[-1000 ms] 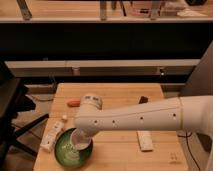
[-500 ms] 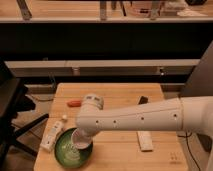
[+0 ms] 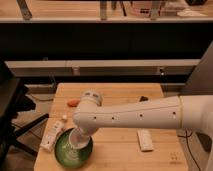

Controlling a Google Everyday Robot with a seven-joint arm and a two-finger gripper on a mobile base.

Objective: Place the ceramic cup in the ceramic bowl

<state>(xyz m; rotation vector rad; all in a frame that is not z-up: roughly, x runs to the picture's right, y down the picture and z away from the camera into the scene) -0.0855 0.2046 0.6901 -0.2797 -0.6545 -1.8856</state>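
A green ceramic bowl (image 3: 61, 151) sits at the front left of the wooden table (image 3: 120, 155). My white arm reaches in from the right, and its wrist bends down over the bowl. The gripper (image 3: 76, 141) points down into the bowl, mostly hidden under the wrist. A pale, whitish shape over the bowl is the end of my wrist. I cannot tell whether the cup rests on the bowl's bottom or is held just above it.
A white elongated packet (image 3: 51, 136) lies just left of the bowl. An orange object (image 3: 73, 102) lies behind the arm, a white flat object (image 3: 145, 140) at the front right, a small dark item (image 3: 143, 98) at the back right. A black chair (image 3: 14, 115) stands left of the table.
The wrist has shifted slightly over the bowl. The bowl and the other objects have not moved.
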